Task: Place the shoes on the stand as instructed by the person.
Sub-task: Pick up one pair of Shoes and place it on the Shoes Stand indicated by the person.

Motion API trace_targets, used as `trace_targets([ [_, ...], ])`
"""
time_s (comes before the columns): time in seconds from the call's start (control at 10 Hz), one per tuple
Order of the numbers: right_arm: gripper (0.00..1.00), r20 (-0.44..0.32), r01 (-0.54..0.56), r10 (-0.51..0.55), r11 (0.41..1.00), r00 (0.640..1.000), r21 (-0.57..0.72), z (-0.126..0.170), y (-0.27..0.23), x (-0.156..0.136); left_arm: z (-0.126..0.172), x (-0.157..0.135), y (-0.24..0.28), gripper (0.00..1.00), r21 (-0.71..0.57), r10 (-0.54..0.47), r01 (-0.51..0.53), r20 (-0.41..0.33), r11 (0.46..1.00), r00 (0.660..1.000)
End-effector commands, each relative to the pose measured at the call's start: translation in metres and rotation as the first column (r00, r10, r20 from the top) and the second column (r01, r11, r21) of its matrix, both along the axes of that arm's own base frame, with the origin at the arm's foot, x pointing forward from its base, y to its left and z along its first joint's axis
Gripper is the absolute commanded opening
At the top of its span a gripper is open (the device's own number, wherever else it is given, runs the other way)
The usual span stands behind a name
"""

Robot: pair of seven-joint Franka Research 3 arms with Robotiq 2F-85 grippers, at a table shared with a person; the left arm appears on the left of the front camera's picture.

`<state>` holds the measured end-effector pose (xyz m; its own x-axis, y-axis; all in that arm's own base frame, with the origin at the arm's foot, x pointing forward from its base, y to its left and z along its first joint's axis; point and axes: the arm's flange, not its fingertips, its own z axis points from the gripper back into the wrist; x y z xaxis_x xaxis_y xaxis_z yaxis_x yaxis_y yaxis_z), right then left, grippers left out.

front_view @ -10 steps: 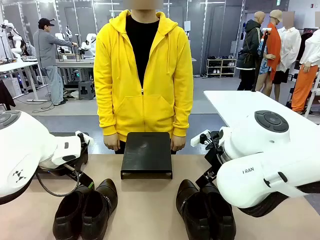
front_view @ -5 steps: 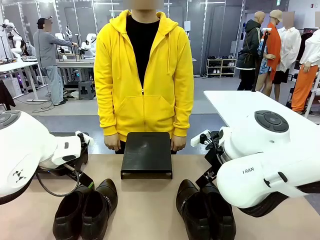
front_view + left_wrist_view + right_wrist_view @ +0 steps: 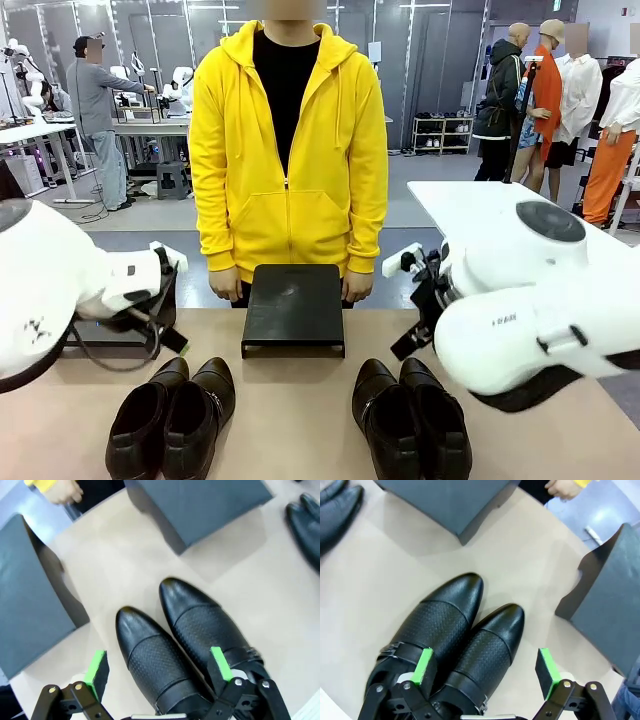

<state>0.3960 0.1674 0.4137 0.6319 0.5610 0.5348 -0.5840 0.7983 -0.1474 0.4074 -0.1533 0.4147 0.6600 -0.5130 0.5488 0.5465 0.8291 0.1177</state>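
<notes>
The left gripper [image 3: 159,666] hangs with its jaws spread wide and empty above the left pair of shoes [image 3: 185,635]. One green pad is over bare table beyond the outer shoe, the other over the inner shoe's strap. The right gripper [image 3: 484,670] is just as wide and empty over the right pair of shoes [image 3: 462,630], framing its outer shoe in the same way. Both pairs sit on the table [image 3: 295,420] near the robot's edge, each pair's shoes touching and all toes pointing away.

Beyond and between them stands the black stand [image 3: 293,305], with nothing on its top. A further dark stand [image 3: 30,610] sits out to the left and another dark stand [image 3: 607,605] to the right. Behind the middle one is the person [image 3: 288,150], both hands low at its far corners and neither visibly pointing.

The step looks like choosing which pair goes where, so the arms should wait for a clear gesture. The shoes touch, so the inner pad needs guiding between them. The polished leather is probably slippery, so gripping low at the strap should hold better than at the toe.
</notes>
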Motion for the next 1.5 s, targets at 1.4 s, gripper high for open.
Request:
trace_targets([
  [1.4,1.00,-0.250,0.129,0.219,0.454,0.943,0.882,0.090,-0.372,-0.123,0.082,-0.169,0.355,1.00,-0.921,-0.107,-0.092,-0.143,0.379,0.984],
])
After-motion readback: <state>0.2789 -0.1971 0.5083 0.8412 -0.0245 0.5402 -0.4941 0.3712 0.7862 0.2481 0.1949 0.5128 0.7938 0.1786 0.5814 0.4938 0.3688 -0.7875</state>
